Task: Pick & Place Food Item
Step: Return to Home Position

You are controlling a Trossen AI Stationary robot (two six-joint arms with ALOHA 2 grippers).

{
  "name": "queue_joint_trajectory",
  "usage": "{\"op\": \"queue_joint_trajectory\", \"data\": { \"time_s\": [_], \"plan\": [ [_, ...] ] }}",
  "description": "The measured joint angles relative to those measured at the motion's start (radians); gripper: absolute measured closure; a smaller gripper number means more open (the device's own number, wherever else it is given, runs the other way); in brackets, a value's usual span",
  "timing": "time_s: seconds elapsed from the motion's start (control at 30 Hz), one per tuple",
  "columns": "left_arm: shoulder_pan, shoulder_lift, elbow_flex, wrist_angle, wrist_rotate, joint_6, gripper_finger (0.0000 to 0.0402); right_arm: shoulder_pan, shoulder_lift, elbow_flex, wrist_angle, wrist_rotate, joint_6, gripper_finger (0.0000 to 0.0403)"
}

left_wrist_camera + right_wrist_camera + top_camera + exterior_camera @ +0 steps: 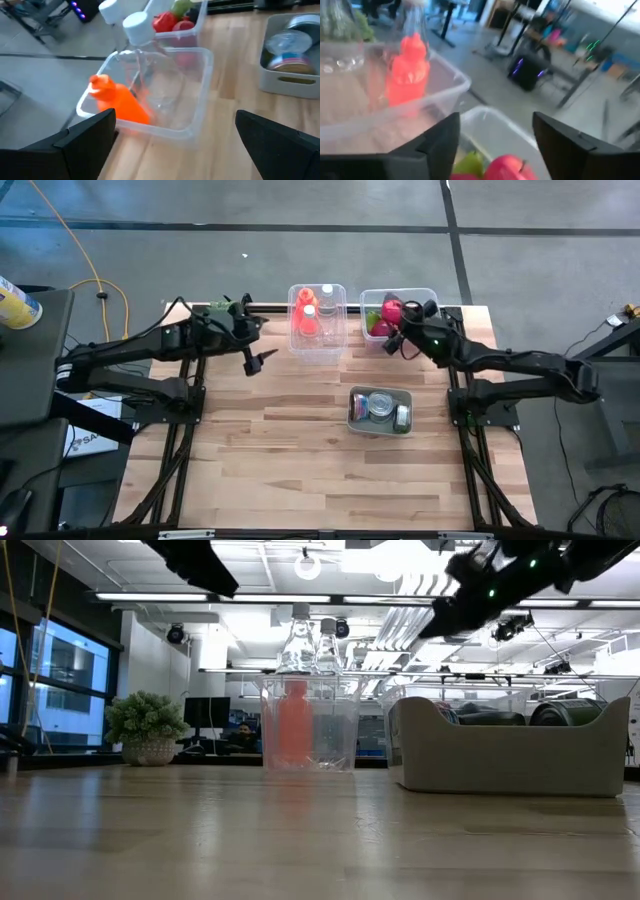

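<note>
A clear bin [428, 298] at the table's far edge holds a red apple [391, 309] and a green fruit [373, 320]. In the right wrist view the apple [507, 167] and green fruit [472, 164] lie in the bin below the fingers. My right gripper [397, 340] [495, 117] hovers open over this bin, its fingers apart above the fruit. My left gripper [255, 363] [175, 114] is open in the air, left of the bottle bin [318, 345], touching nothing.
The bottle bin [197, 90] holds an orange bottle [305, 320] [120, 102] and clear bottles [326, 300]. A grey tray [352, 412] [510, 745] with cans stands mid-table, near the right arm. Bare wood lies toward the near edge. A small potted plant [147, 727] shows far left.
</note>
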Motion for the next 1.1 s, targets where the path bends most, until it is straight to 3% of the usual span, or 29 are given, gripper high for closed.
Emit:
{"op": "queue_joint_trajectory", "data": {
  "time_s": [0.13, 0.3, 0.37, 0.53, 0.7, 0.8, 0.93, 1.1],
  "plan": [
    [-0.001, -0.006, 0.000, -0.003, 0.043, -0.067, 0.0002, 0.107, -0.059, 0.000, 0.012, 0.096, -0.058, 0.0226],
    [0.001, 0.033, 0.000, -0.005, 0.031, -0.065, 0.0002, 0.250, -0.155, 0.000, -0.028, 0.105, -0.099, 0.0356],
    [0.001, 0.032, 0.000, -0.006, 0.027, -0.064, 0.0002, 0.311, -0.211, 0.000, -0.071, 0.103, -0.136, 0.0389],
    [-0.007, -0.005, 0.000, -0.026, 0.026, -0.090, 0.0028, 0.420, -0.361, 0.001, -0.200, 0.065, -0.068, 0.0400],
    [-0.021, -0.092, -0.004, -0.072, 0.031, -0.075, 0.0084, 0.452, -0.554, -0.001, -0.425, -0.299, 0.038, 0.0400],
    [-0.022, -0.163, -0.049, -0.025, 0.076, -0.079, 0.0124, 0.451, -0.640, -0.050, -0.439, -0.357, 0.117, 0.0400],
    [-0.021, -0.252, -0.185, 0.097, 0.100, -0.102, 0.0180, 0.452, -0.741, -0.161, -0.399, -0.367, 0.123, 0.0401],
    [-0.021, -0.354, -0.365, 0.265, 0.108, -0.167, 0.0247, 0.451, -0.824, -0.335, -0.142, -0.443, 0.118, 0.0401]
  ]
}}
